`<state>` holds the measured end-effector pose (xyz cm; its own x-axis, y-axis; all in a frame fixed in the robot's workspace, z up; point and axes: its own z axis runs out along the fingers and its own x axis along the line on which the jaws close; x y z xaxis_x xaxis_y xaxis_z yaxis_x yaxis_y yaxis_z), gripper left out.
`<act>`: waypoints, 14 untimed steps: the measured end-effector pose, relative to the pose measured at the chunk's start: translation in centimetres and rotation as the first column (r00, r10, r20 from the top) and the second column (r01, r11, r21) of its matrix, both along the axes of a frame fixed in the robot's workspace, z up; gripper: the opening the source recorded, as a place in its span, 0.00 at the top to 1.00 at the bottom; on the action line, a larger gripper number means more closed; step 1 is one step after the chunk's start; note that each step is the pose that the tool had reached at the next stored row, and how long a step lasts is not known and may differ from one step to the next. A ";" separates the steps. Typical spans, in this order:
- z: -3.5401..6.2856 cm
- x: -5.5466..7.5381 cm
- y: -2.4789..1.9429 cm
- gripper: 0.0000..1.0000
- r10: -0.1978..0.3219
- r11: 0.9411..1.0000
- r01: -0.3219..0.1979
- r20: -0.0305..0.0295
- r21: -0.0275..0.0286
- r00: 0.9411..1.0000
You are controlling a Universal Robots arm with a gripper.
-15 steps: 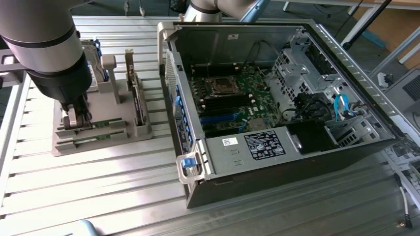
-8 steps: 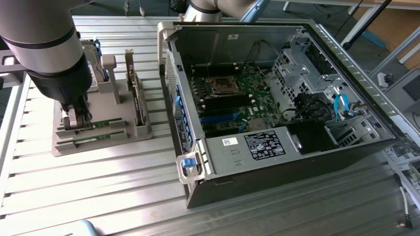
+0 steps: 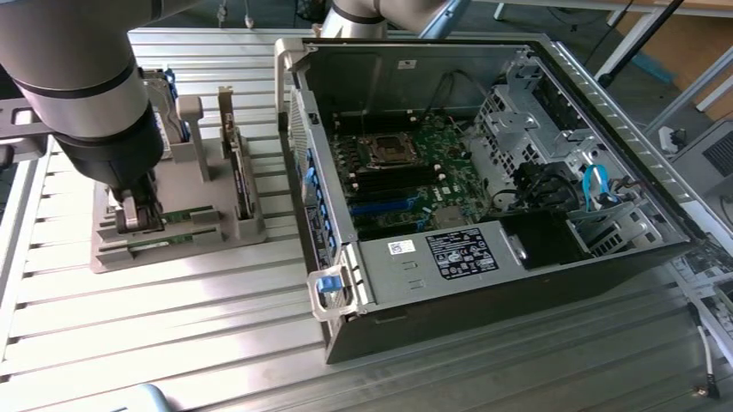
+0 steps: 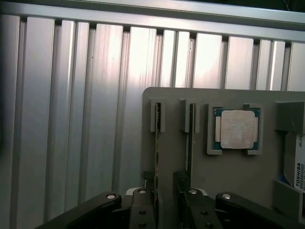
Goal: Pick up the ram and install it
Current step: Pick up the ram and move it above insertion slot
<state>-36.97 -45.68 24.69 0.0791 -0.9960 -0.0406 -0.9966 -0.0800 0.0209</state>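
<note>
Between the spread jaws of the tool (image 4: 161,193): ram (image 4: 157,138), a thin green stick standing on edge in a slot of the grey holder (image 4: 238,181), not yet pinched.
Risk, as judged: jaws closing off-centre could tilt the stick or jam it against the slot posts, and a shallow bite could let it slip.
Long axis: level, along the slot, one end toward the open computer case (image 3: 378,77).
Just beside, parallel: second stick (image 4: 191,138).
Further out: processor chip (image 4: 237,129), ribbed desk (image 4: 71,119).
</note>
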 end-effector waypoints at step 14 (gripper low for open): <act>-0.58 0.0 -0.01 0.70 0.000 1.000 0.000 0.000 0.000 1.000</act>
